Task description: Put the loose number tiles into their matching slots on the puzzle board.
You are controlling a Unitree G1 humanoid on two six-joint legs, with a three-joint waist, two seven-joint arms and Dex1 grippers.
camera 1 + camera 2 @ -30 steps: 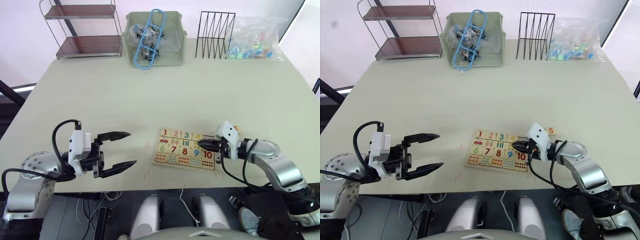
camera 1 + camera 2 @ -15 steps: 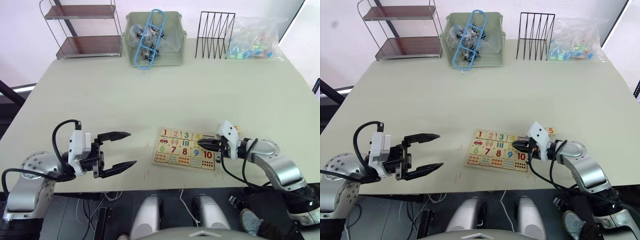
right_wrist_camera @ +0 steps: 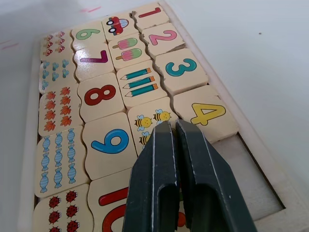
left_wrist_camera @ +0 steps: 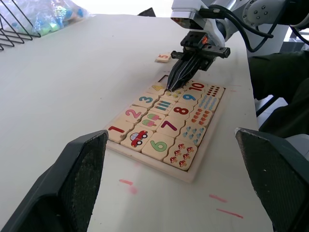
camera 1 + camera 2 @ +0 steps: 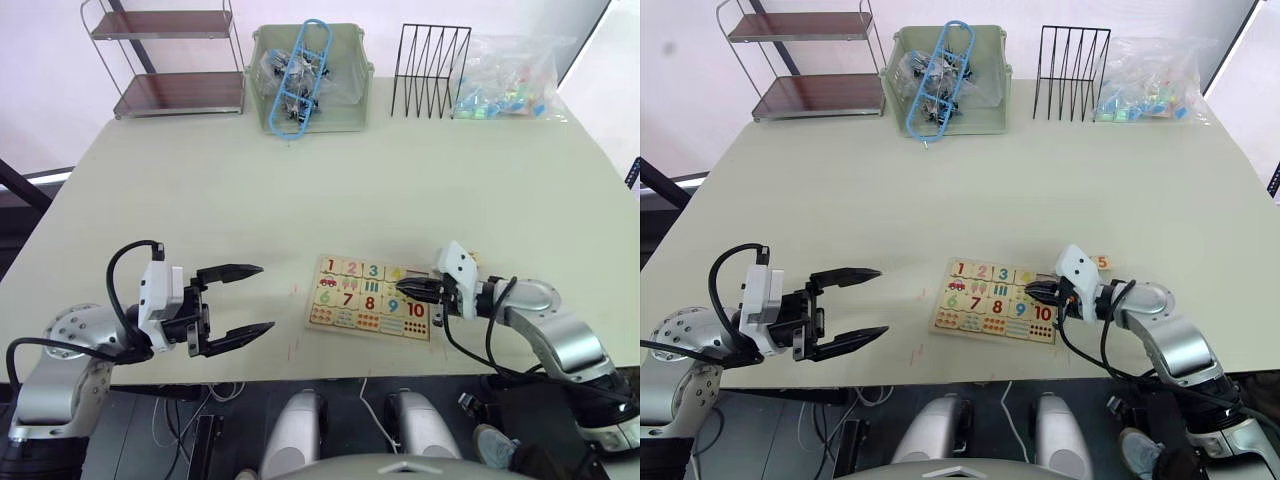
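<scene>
Nearly done: tiles 1 to 4 (image 3: 205, 115) are sitting in the puzzle board (image 5: 369, 296); the right claw (image 5: 399, 287), pinched shut and empty, is hovering over it while tile 5 (image 4: 163, 57) is lying loose at the board's 2 o'clock; the left claw (image 5: 249, 299) is gaping wide, empty.

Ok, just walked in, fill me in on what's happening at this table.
The robot is filling a number puzzle board. Tiles 1 to 4 sit in the board's top row, and the slot after the 4 is empty. The 5 tile lies loose on the table, just past the board beside the right arm. The right claw, fingers shut with nothing held, has its tips over the bee tile next to the 4. The left claw hovers open over the table left of the board.
</scene>
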